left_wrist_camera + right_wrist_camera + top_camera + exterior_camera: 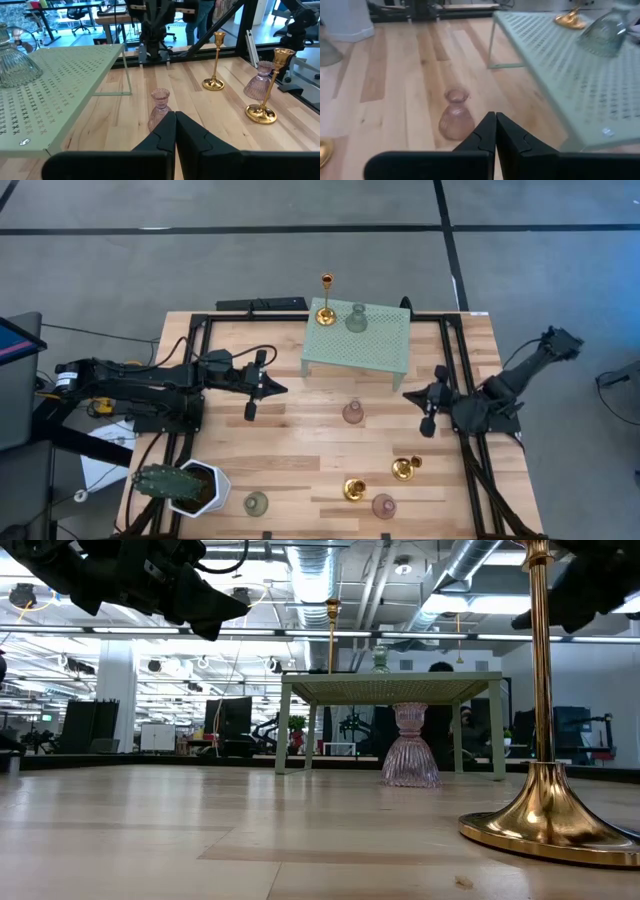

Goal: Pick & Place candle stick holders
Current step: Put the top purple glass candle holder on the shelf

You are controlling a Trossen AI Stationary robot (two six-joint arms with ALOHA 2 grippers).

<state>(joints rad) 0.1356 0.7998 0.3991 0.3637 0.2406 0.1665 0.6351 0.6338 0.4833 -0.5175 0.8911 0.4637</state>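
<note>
A mint-green perforated stand (356,345) sits at the table's far middle. On its top stand a tall gold holder (326,304) and a pale green glassy holder (356,318). A pinkish holder (352,412) stands upright on the table just in front of the stand. Two gold holders (405,468) (353,489), a second pinkish one (383,506) and a pale green one (256,503) stand near the front edge. My left gripper (278,389) is shut and empty, left of the pinkish holder. My right gripper (409,394) is shut and empty, to its right.
A white pot with a cactus (187,486) stands at the near left corner. Dark frame rails (452,360) run along the table's sides. Bare wood lies between the two grippers around the pinkish holder (159,107).
</note>
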